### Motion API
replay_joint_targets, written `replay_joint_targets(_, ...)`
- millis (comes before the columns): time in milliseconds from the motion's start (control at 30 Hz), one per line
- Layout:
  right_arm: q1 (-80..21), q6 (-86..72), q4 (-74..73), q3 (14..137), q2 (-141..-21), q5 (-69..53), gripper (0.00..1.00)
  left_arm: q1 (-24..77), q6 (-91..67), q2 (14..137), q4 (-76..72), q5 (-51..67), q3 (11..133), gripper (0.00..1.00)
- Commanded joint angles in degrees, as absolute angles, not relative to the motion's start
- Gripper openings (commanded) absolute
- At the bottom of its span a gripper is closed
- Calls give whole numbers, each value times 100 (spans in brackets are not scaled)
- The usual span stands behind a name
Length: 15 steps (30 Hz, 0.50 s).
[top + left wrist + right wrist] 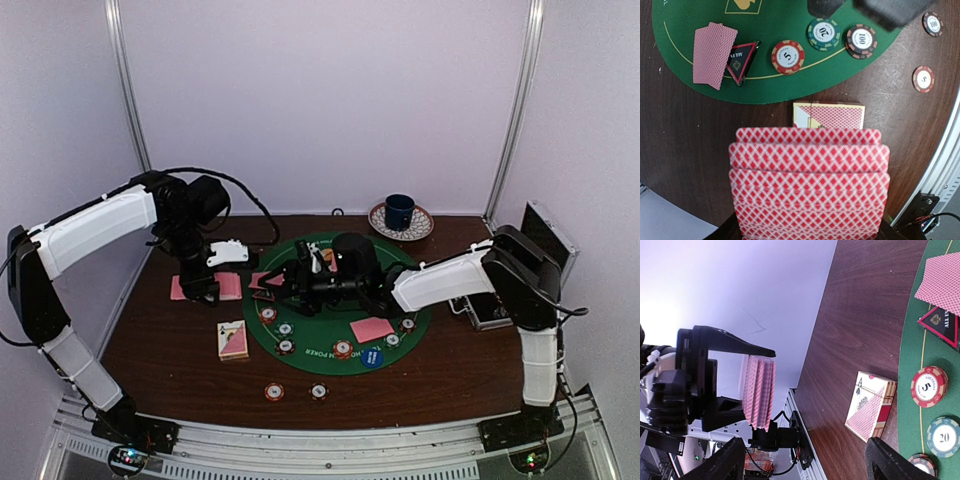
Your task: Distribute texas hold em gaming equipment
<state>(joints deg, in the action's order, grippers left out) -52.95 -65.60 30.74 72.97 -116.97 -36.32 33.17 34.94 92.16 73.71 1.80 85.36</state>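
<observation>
Left gripper (207, 288) is clamped on a fan of pink diamond-backed playing cards (809, 175). It holds the fan above the dark brown wooden table (160, 350), just off the left rim of the round green felt mat (320, 335).

Right gripper (806, 440) has its black fingers (727, 460) spread wide and empty. It hovers over the left side of the mat, facing the fan, close to it but apart from it.

On the felt by that gripper lies an overlapped pair of pink-backed cards (714, 54). A black red-edged triangle marker (742, 61) touches their edge.

Along the mat's yellow line sit an orange-red striped chip marked 5 (788, 56), then a green chip marked 20 (823, 34), then a dark chip marked 100 (861, 40).

Off the mat, on bare wood, a pink and white card box (828, 115) lies flat, just beyond the fan in the left wrist view. Nearer the table's front edge are two loose chips, a second dark 100 chip (932, 23) and a second orange-red 5 chip (923, 79).

On the mat's right side, another set of pink cards (372, 328) lies face down, with a blue button disc (372, 357) just in front at the rim.

At the back stands a blue mug on a patterned saucer (400, 212). A silver-edged black case (490, 312) sits at the right.
</observation>
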Motion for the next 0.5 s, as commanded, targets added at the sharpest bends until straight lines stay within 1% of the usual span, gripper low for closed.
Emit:
replay_joint_targets(0, -5291, -7249, 4296, 7473, -12027, -3909, 86, 3309, 3372, 9144, 7475, 379, 8804, 0)
replay_joint_targets(467, -5426, -7693, 4540, 8449, -12820, -4296, 87, 3313, 3322, 9220, 7485, 431, 8927, 0)
